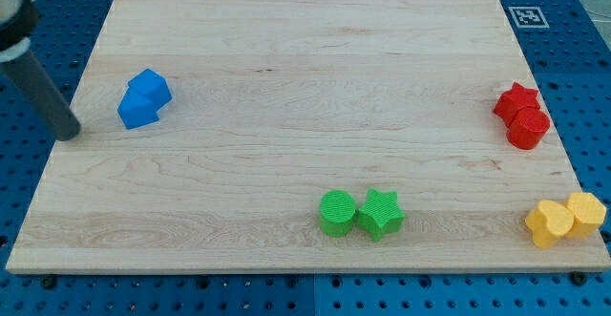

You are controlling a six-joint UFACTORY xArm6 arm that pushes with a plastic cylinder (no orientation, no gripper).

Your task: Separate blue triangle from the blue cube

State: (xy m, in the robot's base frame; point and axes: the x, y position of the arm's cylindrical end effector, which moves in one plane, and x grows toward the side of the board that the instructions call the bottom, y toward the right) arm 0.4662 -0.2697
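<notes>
I'm lining up my tip (69, 133), no fingers to open, left of the touching blue triangle (139, 112) and blue cube (151, 86), needing to wedge between them.

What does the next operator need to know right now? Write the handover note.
My tip: at the board's left edge, left of the blue pair, touching neither.
Blue triangle and blue cube: pressed together near the view's upper left of the wooden board.
Done: nothing; the pair is unseparated.
Left: push between them to part the triangle from the cube.
</notes>
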